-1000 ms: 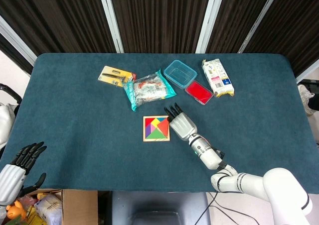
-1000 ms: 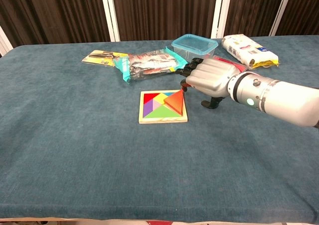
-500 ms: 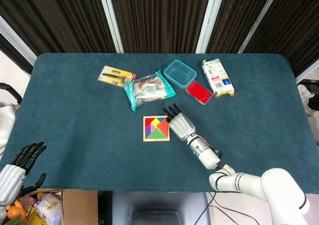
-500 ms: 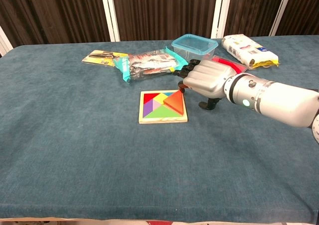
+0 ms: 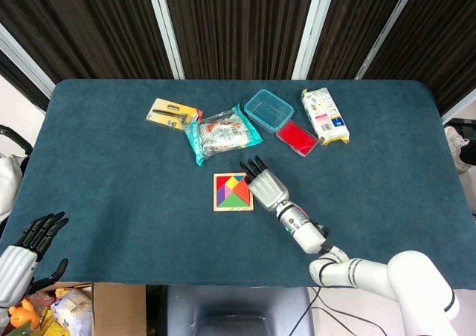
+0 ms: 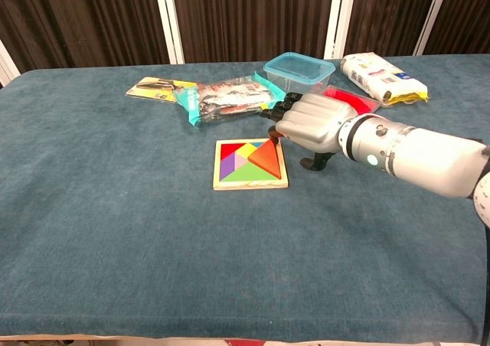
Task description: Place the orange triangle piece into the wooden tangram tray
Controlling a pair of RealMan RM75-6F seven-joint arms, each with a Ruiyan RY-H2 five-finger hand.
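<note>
The wooden tangram tray point(image 5: 216, 192) point(image 6: 249, 186) lies mid-table with several coloured pieces in it. The orange triangle point(image 5: 244, 192) point(image 6: 266, 159) sits at the tray's right side, its top corner under my right hand's fingertips point(image 6: 272, 136). My right hand point(image 5: 266, 186) point(image 6: 314, 124) hovers just right of the tray, fingers stretched toward the piece and touching it. Its thumb points down at the cloth, away from the piece, so nothing is gripped. My left hand point(image 5: 26, 253) hangs off the table's near left corner, fingers spread and empty.
Behind the tray lie a teal snack bag point(image 5: 221, 133) point(image 6: 230, 99), a yellow card package point(image 5: 172, 114), a blue lidded container point(image 5: 268, 110) point(image 6: 299, 69), a red lid point(image 5: 297, 137) and a white packet point(image 5: 324, 116) point(image 6: 381, 76). A cardboard box point(image 5: 111, 306) stands below the table's front edge.
My right hand has slid a little left toward the tray, nudging the orange triangle further in over the tray's right side. The left hand has stayed put.
</note>
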